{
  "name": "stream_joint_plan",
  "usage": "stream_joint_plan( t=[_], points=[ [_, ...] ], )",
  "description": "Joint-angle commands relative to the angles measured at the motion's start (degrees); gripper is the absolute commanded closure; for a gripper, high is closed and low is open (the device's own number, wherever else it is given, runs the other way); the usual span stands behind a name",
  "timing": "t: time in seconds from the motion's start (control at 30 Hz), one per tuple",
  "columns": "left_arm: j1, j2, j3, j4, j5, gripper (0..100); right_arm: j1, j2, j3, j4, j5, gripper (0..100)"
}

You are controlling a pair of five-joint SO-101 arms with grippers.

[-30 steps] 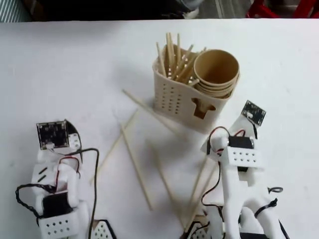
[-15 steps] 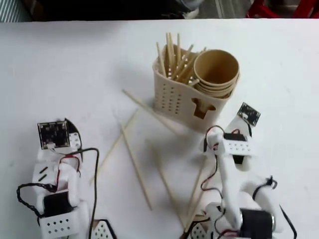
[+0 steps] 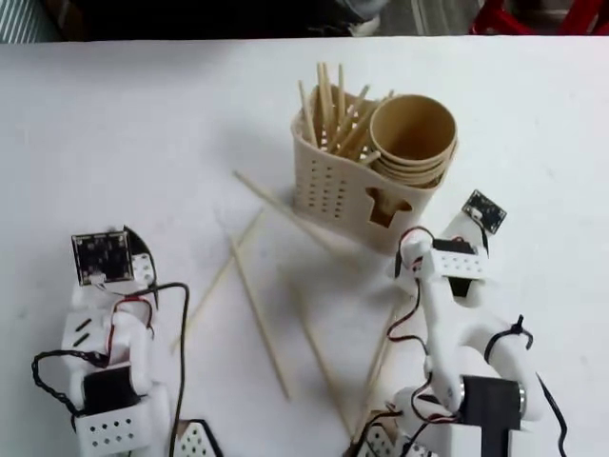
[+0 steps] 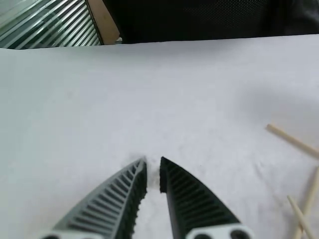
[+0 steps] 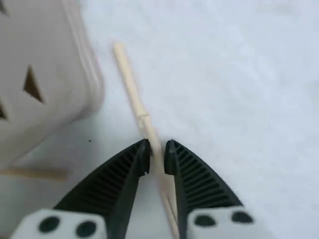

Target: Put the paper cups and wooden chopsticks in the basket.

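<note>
Nearest us, our left fingers (image 4: 141, 175) are hanging closed on nothing over the desk (image 4: 149, 89), while our right fingers (image 5: 141, 155) are pinching a chopstick (image 5: 130, 84) that is lying on the desk just beside the basket (image 5: 45, 74). Several more sticks (image 3: 259, 319) are lying scattered between the arms and the basket. Farther off, the basket is already holding a stack of cups (image 3: 414, 133) and a bundle (image 3: 328, 109) of chopsticks, so we are judging the cups done and only the loose sticks left.
</note>
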Motion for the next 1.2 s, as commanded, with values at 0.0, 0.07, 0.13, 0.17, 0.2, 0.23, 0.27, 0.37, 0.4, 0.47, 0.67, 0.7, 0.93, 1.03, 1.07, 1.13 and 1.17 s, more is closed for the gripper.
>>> stream_joint_plan(
  t=[0.0, 0.07, 0.13, 0.17, 0.2, 0.23, 0.27, 0.37, 0.4, 0.47, 0.67, 0.7, 0.93, 1.03, 1.07, 1.13, 1.17],
  points=[
    [-0.13, -0.75, -0.26, -1.41, -0.53, 93, 2.24, 0.75, -1.05, -0.92, -0.09, 96.6],
    [-0.13, -0.75, -0.26, -1.41, -0.53, 93, 3.38, 0.66, -1.23, -0.92, 0.0, 98.0],
    [-0.13, -0.75, -0.26, -1.41, -0.53, 93, 4.7, 0.66, -2.2, -0.75, 1.58, 98.1],
    [-0.13, -0.75, -0.26, -1.41, -0.53, 93, 5.67, 0.66, -2.64, -0.75, 2.73, 98.1],
    [-0.13, -0.75, -0.26, -1.41, -0.53, 93, 6.73, 0.66, -3.08, -0.75, 3.52, 98.1],
    [-0.13, -0.75, -0.26, -1.41, -0.53, 93, 7.78, 0.66, -3.6, -0.66, 4.04, 98.1],
    [-0.13, -0.75, -0.26, -1.41, -0.53, 93, 8.48, 0.66, -3.96, -0.57, 4.4, 98.1],
    [-0.13, -0.75, -0.26, -1.41, -0.53, 93, 9.63, 0.66, -4.13, -0.57, 4.48, 98.1],
    [-0.04, -0.75, -0.26, -1.41, -0.53, 93, 10.07, 0.66, -4.31, -0.57, 5.1, 98.1],
    [0.48, -0.75, -0.26, -1.41, -0.53, 93, 11.82, 0.13, -5.1, -0.57, 7.65, 98.1],
    [1.19, -0.75, -0.18, -1.41, -0.53, 93, 17.89, -7.34, -7.03, -0.57, 13.54, 98.1],
    [1.1, -0.75, -0.18, -1.41, -0.53, 93, 18.68, -8.84, -7.03, -0.57, 14.07, 98.1],
    [1.1, -0.75, -0.18, -1.32, -0.53, 93, 22.81, -17.1, -5.1, -0.48, 14.59, 98.1],
    [1.1, -0.75, -0.18, -1.32, -0.53, 93, 24.13, -20.62, -3.43, -0.48, 15.12, 98.1],
    [1.1, -0.75, -0.18, -1.32, -0.53, 93, 24.31, -21.85, -2.81, -0.48, 15.56, 98.1],
    [1.1, -0.75, -0.18, -1.32, -0.53, 93, 24.31, -24.4, -1.85, -0.48, 15.82, 98.1],
    [1.1, -0.75, -0.18, -1.32, -0.53, 93, 24.31, -25.71, -1.58, -0.48, 15.74, 98.1]
  ],
)
